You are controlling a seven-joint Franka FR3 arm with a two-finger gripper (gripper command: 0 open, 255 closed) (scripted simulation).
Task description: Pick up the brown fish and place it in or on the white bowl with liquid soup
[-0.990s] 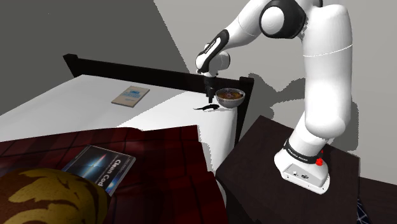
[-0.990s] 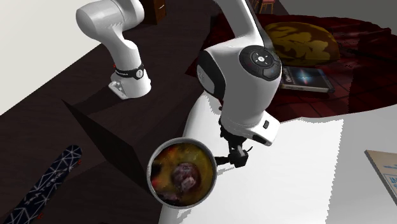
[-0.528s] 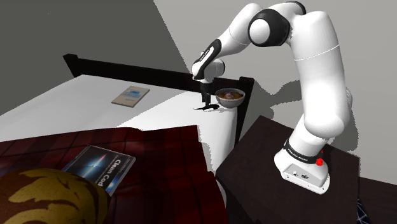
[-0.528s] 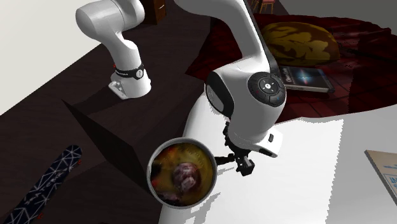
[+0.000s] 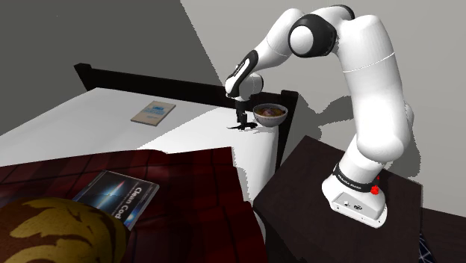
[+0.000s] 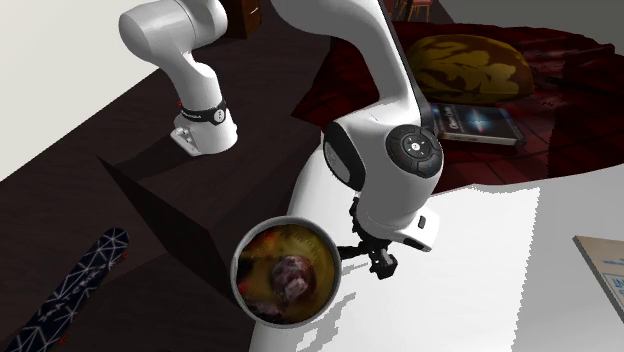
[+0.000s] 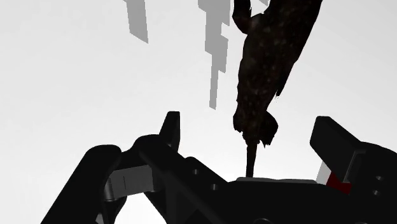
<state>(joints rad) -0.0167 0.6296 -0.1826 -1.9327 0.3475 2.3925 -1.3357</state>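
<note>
At the shoulder view's lower left a dark book (image 5: pixel 116 196) reads "Clean Cod"; the pale booklet (image 5: pixel 153 112) above it shows nothing legible. Right of centre the dark brown fish (image 5: pixel 243 126) lies on the white sheet (image 5: pixel 112 125), the gripper (image 5: pixel 241 118) directly over it, the soup bowl (image 5: pixel 269 113) just beside on the right. In the wrist view the spread fingers (image 7: pixel 170 127) straddle the fish's thin tail end without touching; its long axis runs straight away from the gripper, across their closing line.

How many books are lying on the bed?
2: a pale book lies on the white sheet; a dark book lies on the red blanket beside the patterned cushion. More could be hidden.
</note>
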